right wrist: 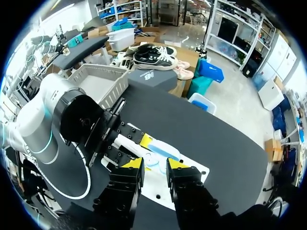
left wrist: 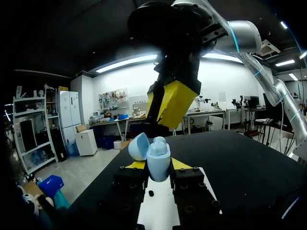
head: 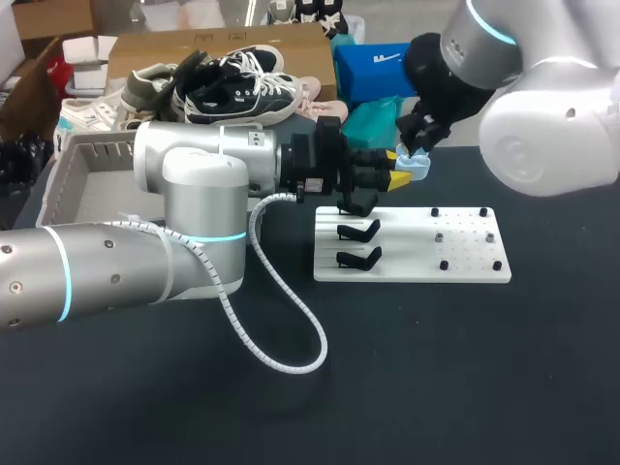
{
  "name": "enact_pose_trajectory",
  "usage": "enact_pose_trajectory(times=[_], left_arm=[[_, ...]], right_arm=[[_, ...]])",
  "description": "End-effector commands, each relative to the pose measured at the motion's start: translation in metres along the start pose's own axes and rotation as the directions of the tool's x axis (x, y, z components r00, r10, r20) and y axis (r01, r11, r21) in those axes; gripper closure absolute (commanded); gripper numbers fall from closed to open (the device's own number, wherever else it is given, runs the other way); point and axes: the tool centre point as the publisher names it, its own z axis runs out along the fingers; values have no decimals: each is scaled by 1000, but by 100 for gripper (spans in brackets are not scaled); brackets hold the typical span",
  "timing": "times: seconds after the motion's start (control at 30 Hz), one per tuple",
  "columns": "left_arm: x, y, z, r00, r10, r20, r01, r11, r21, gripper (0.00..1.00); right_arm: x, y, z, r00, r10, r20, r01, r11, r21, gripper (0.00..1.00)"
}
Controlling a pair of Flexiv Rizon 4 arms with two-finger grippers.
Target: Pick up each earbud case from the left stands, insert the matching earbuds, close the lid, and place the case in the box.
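Quick count: one case (left wrist: 158,163), two claws, one board (head: 465,254), one box (head: 92,145).

The case is light blue and sits upright in the left gripper (head: 399,177), pinched from both sides by the yellow tips. Its lid (left wrist: 139,146) is flipped open, and there's a rounded pale bit poking up out of the top. That's the earbuds inside. The case is held in the air over the far edge of the board, not on a stand.

The right gripper (right wrist: 155,165) hangs just above the case, pointing down at it. Its fingers are a little apart and I can't see anything between them.

The white board lies flat near the middle of the table (head: 436,378). On its left half I count two black stands in plain view, one (head: 359,231) just behind the other (head: 359,258). There may be a third tucked under the left gripper. The right half has several small pegs (head: 444,263).

The grey box sits at the table's far left, behind the left arm. The table top is dark and matte.
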Motion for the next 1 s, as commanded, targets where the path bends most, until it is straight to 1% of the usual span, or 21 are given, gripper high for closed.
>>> enact_pose_trajectory(times=[0.03, 0.13, 0.2, 0.3, 0.33, 0.47, 0.6, 0.73, 1.0], left_arm=[[0, 0, 0, 1000, 1, 2, -1, 1000, -2, 100], [0, 0, 0, 1000, 1, 2, -1, 1000, -2, 100], [0, 0, 0, 1000, 1, 2, -1, 1000, -2, 100], [0, 0, 0, 1000, 1, 2, -1, 1000, -2, 100], [0, 0, 0, 1000, 1, 2, -1, 1000, -2, 100], [0, 0, 0, 1000, 1, 2, -1, 1000, -2, 100], [0, 0, 0, 1000, 1, 2, -1, 1000, -2, 100], [0, 0, 0, 1000, 1, 2, -1, 1000, -2, 100], [0, 0, 0, 1000, 1, 2, -1, 1000, -2, 100]], right_arm=[[-3, -4, -11, 999, 8, 37, -8, 1000, 17, 71], [-20, -12, -10, 998, 37, 52, -38, 999, 24, 71], [-32, -20, -5, 997, 45, 58, -47, 999, 22, 73], [-47, -30, 3, 995, 84, 57, -85, 996, 15, 72], [-51, -33, 6, 994, 96, 53, -97, 995, 25, 70], [-59, -41, 20, 992, 121, 33, -122, 992, 17, 71], [-58, -45, 36, 990, 142, -3, -142, 990, 4, 72], [-50, -47, 45, 989, 147, -19, -147, 989, -2, 72], [-29, -42, 42, 989, 148, -29, -148, 989, 2, 71]])
